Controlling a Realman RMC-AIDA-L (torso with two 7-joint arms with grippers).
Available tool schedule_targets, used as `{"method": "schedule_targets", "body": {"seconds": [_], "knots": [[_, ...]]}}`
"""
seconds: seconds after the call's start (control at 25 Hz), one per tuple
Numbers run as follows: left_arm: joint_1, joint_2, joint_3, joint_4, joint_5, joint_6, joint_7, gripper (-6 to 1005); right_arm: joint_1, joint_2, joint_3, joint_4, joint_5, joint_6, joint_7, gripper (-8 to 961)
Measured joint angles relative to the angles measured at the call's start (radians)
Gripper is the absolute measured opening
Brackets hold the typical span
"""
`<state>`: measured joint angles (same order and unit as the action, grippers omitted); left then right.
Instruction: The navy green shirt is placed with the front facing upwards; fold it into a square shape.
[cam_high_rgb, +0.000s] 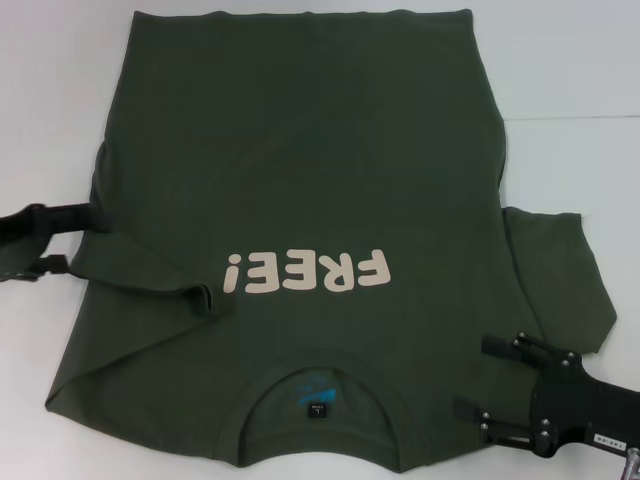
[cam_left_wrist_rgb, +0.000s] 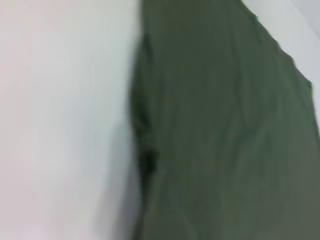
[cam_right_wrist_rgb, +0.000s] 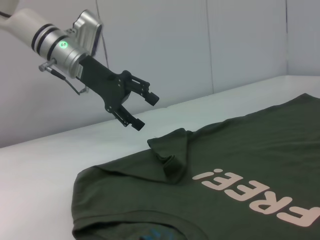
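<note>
White table (cam_high_rgb: 560, 80) fills the scene, thin seam line running across its far right side. Plain pale panelled wall (cam_right_wrist_rgb: 200, 50) behind the table. Soft, even light.

navy green shirt (cam_high_rgb: 300, 150) is soft matt knit cloth w/ ribbed collar (cam_high_rgb: 325, 362) & flat cream lettering (cam_high_rgb: 306, 271), on a smooth matt white table (cam_high_rgb: 50, 100); left gripper (cam_right_wrist_rgb: 141, 110) matt black plastic, its wrist (cam_right_wrist_rgb: 55, 42) glossy silver metal.
</note>
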<state>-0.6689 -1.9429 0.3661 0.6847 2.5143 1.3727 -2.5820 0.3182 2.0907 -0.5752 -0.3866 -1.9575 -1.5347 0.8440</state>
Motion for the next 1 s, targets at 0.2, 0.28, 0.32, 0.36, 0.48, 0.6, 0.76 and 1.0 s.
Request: {"method": "schedule_targets", "body": {"seconds": [0.2,0.28,0.32,0.36,0.48,0.6,0.76,1.0], "knots": [[0.023,-0.011,0.004,-0.010,0.001,-0.055,-0.016,913,-0.003,0.000,0.003,0.000,-0.001,-0.001,0.001,924],[0.023,-0.016,0.009,-0.025,0.001,-0.079,-0.013,937,-0.004,0.000,0.003,0.000,-0.001,-0.001,0.000,924],[0.022,-0.020,0.011,-0.032,0.001,-0.095,-0.012,949,-0.004,-0.001,0.003,0.000,-0.001,-0.001,0.000,924],[0.022,-0.023,0.012,-0.037,0.001,-0.108,-0.012,949,-0.004,-0.001,0.003,0.000,-0.001,-0.001,0.000,924],[0.021,-0.034,0.018,-0.042,0.001,-0.149,-0.012,949,-0.005,-0.001,0.003,0.000,-0.001,-0.001,0.000,924],[0.019,-0.041,0.020,-0.052,0.001,-0.184,-0.011,948,-0.006,-0.002,0.003,0.000,-0.001,0.001,0.000,923],[0.015,-0.044,0.028,-0.067,0.001,-0.221,-0.009,948,-0.005,-0.002,0.003,0.000,0.002,0.002,0.000,923],[0.011,-0.051,0.032,-0.070,-0.004,-0.235,-0.009,948,-0.004,-0.002,0.003,0.000,0.004,0.006,0.000,923]]}}
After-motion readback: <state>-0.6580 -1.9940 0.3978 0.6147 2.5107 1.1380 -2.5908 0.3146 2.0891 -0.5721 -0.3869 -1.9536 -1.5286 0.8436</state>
